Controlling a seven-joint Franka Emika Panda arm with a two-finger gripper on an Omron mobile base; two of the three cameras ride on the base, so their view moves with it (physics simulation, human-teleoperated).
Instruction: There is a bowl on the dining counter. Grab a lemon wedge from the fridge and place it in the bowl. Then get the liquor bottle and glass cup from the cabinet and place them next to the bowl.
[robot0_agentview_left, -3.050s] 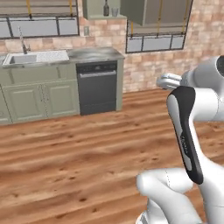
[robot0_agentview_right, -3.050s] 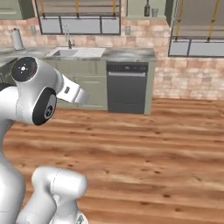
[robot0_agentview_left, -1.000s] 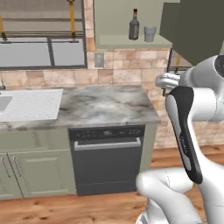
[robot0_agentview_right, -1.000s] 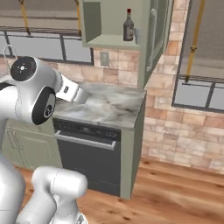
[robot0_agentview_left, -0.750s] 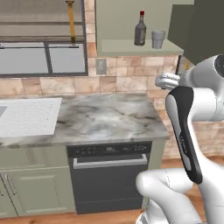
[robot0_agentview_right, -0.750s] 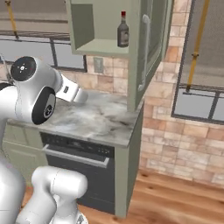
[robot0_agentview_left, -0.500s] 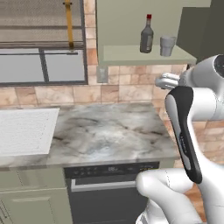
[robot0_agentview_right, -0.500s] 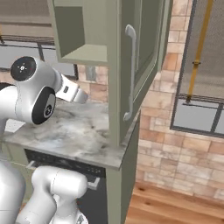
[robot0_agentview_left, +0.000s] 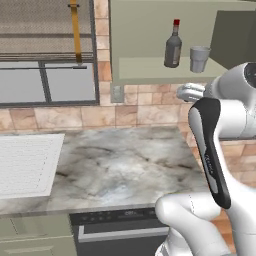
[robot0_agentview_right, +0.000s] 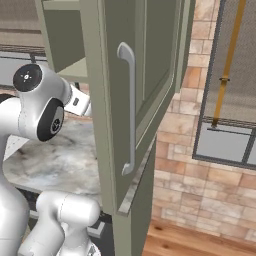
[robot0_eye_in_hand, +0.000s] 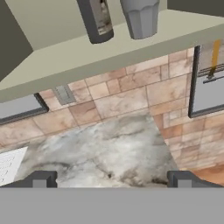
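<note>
Our tool (robot0_eye_in_hand: 111, 179) hangs spread wide and empty above the marble bench (robot0_agentview_left: 115, 165). On the open cabinet's shelf (robot0_agentview_left: 145, 67) above the bench, we see a dark bottle (robot0_agentview_left: 173, 45) with a red cap, upright, and a grey glass (robot0_agentview_left: 199, 59) just beside it.

arm (robot0_agentview_left: 235, 125): glossy white rounded links, bulbous at each joint
forearm strip (robot0_agentview_left: 210, 145): long dark inlay with faint small lettering
joint cap (robot0_agentview_right: 27, 77): black disc with small pale marks
fingers (robot0_eye_in_hand: 41, 179): two small dark square tips
</note>
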